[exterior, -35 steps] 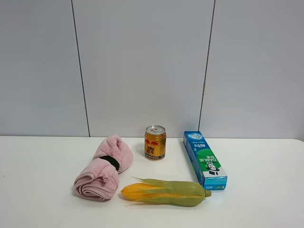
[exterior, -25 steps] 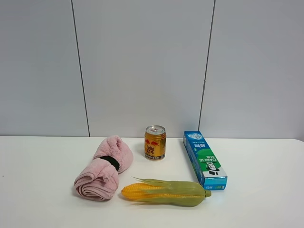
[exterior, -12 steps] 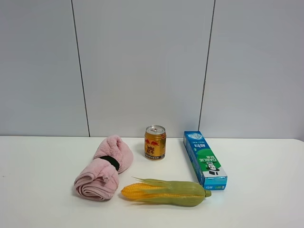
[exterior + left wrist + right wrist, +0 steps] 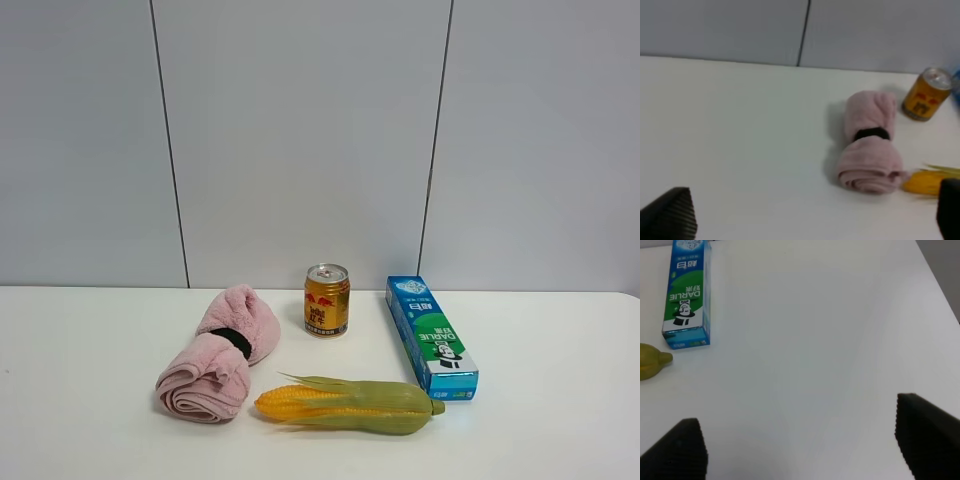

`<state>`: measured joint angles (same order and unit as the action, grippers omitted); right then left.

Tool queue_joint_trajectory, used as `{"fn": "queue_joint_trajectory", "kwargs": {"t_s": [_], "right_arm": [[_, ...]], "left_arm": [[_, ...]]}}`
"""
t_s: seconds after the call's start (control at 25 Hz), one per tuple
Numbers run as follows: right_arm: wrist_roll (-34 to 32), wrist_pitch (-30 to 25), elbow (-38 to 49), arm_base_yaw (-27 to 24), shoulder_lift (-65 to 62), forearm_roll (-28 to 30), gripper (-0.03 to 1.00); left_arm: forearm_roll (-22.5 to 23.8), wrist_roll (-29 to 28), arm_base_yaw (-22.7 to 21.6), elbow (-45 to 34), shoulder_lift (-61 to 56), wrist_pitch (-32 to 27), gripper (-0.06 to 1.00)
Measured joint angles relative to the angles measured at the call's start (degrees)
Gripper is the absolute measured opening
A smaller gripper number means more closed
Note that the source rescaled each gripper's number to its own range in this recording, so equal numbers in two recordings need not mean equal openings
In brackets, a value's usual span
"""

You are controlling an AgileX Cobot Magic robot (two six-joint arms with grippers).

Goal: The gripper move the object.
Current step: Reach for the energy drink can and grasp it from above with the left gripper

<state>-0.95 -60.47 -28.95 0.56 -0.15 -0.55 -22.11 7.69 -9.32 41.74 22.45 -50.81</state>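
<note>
The gold-yellow drink can (image 4: 327,300) stands upright at the back middle of the white table, between a pink towel and a blue-green box. It also shows in the left wrist view (image 4: 928,94). Neither arm appears in the exterior high view. My left gripper (image 4: 810,212) is open and empty, well short of the towel and can, with only its black fingertips (image 4: 671,216) showing. My right gripper (image 4: 800,442) is open and empty over bare table to the right of the box; its black fingertips (image 4: 926,437) show. The can is out of the right wrist view.
A rolled pink towel (image 4: 215,355) lies left of the can. A corn cob (image 4: 350,403) lies in front. A blue-green box (image 4: 430,335) lies to the right, also in the right wrist view (image 4: 686,295). The table's right edge (image 4: 940,285) is near.
</note>
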Motion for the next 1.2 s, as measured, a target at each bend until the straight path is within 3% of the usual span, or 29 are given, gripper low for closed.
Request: {"fn": "queue_joint_trajectory", "kwargs": {"t_s": [0.44,0.76,1.0,1.2], "right_arm": [[0.0,0.0,0.0,0.0,0.0,0.0,1.0],[0.0,0.0,0.0,0.0,0.0,0.0,1.0],[0.0,0.0,0.0,0.0,0.0,0.0,1.0],[0.0,0.0,0.0,0.0,0.0,0.0,1.0]], "left_arm": [[-1.6,2.5,0.0,8.8,14.6,0.3,1.0],[-1.9,14.3,0.5,12.8,23.3,2.4,1.0],[-2.0,15.5,6.7,12.8,29.0,7.3,1.0],[-1.6,13.0,14.3,15.4,35.2,10.7,1.0]]}}
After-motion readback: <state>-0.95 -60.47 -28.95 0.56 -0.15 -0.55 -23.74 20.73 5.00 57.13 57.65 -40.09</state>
